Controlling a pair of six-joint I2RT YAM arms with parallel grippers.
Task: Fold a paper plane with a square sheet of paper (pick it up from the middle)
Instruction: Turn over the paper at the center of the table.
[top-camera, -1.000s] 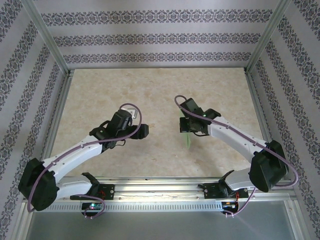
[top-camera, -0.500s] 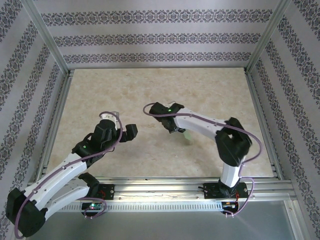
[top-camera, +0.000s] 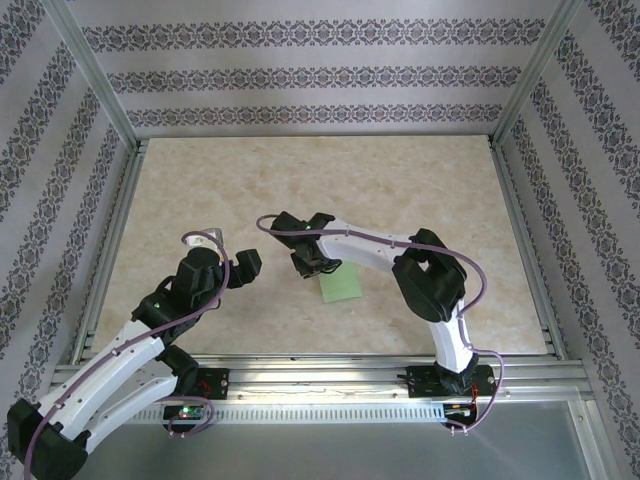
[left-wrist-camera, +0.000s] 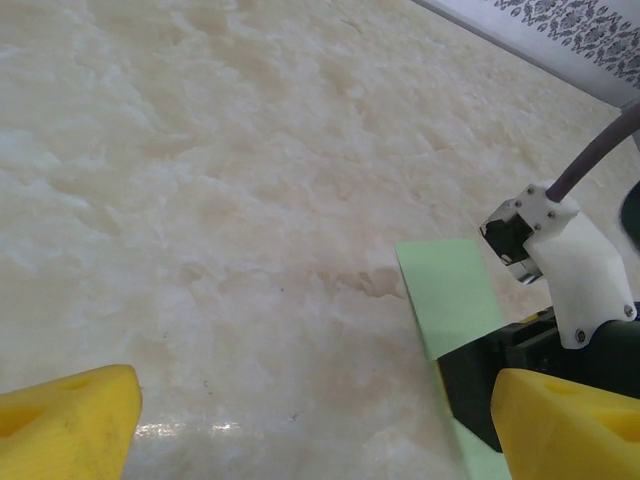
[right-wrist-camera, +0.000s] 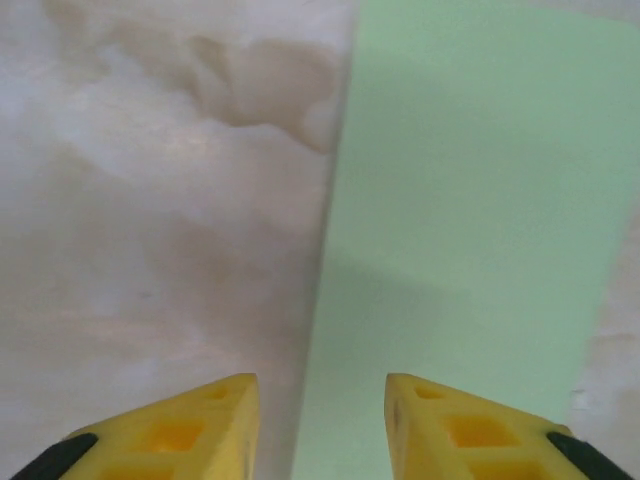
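The pale green sheet of paper (top-camera: 340, 286) lies flat on the marbled table, just right of centre, and shows as a narrow four-sided strip. My right gripper (top-camera: 306, 264) hovers low over the strip's left end. In the right wrist view its yellow fingers (right-wrist-camera: 180, 435) stand apart, and the paper (right-wrist-camera: 470, 220) lies below them with its left edge running between them. My left gripper (top-camera: 247, 263) sits a little to the left, wide open over bare table (left-wrist-camera: 315, 400). The paper (left-wrist-camera: 450, 295) and the right wrist's black and white body (left-wrist-camera: 565, 270) show at its right.
The table (top-camera: 200, 190) is beige marbled stone with aluminium rails (top-camera: 320, 365) around it. Patterned walls close the back and both sides. The right arm (top-camera: 430, 280) arches over the table's near right part.
The right arm swung left and down. The paper, held on edge in shut jaws before, now lies flat, and the jaws have opened. The left arm drew back toward the near left.
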